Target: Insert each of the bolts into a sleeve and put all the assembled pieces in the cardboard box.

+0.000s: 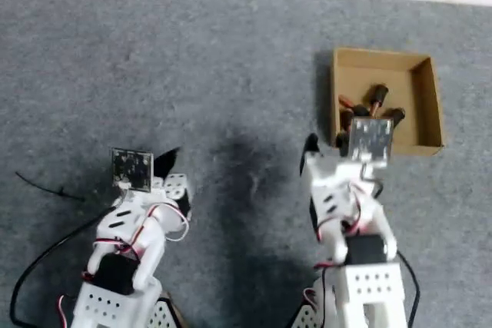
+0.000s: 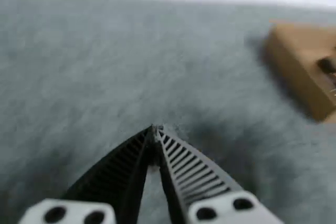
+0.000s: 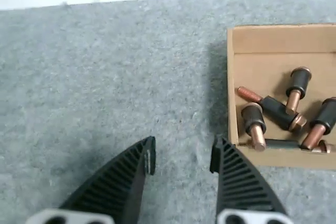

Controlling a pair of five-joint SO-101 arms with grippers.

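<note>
Two arms stand side by side at the near edge of the grey table. The left tool is closed with nothing between its ribbed black fingers, whose tips meet well above the bare surface. A thin black strand lies on the table beside that arm, on the side away from the other arm. The right tool is spread apart and empty, and hangs over the table just beside the near corner of the cardboard box. Farther out, the box sits open-topped in front of the right arm. Inside it lie five assembled pieces, copper-coloured bolts in black sleeves, bunched together toward its near wall, some touching.
</note>
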